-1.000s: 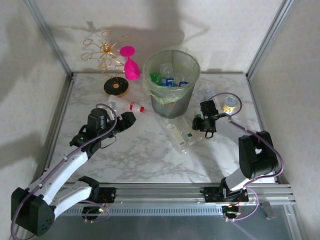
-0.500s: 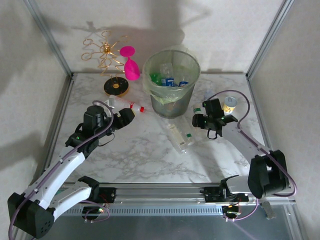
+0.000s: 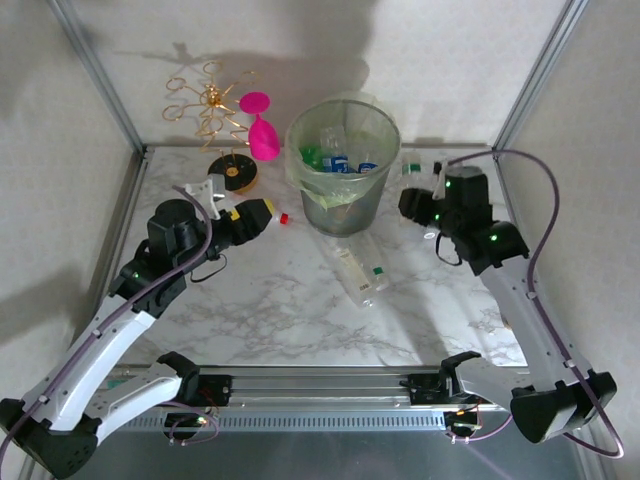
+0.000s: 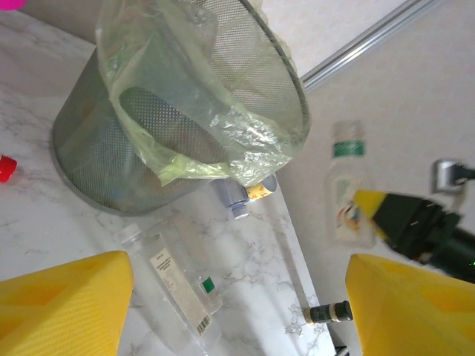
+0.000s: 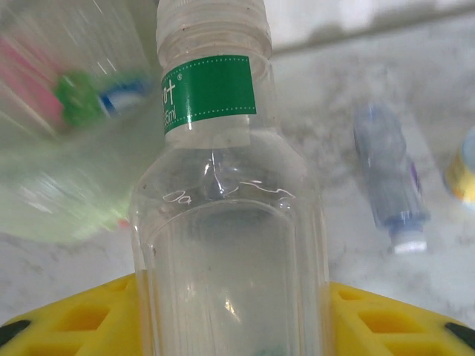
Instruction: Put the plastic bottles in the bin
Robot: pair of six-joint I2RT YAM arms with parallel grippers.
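Clear plastic with a green label, the small bottle (image 5: 223, 185) sat clamped in the right gripper (image 3: 415, 200), held just beside the round mesh bin (image 3: 350, 210) with its pale green liner, likely for dropping in. The left gripper (image 3: 258, 214) hung empty, fingers apart, near a red-capped bottle (image 3: 282, 217).

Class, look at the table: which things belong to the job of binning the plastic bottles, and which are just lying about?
Belong to the job: bin; bottles already inside it; green-labelled bottle in the right gripper; two clear bottles lying before the bin; bluish bottle.
Just lying about: pink goblet; gold wire stand.
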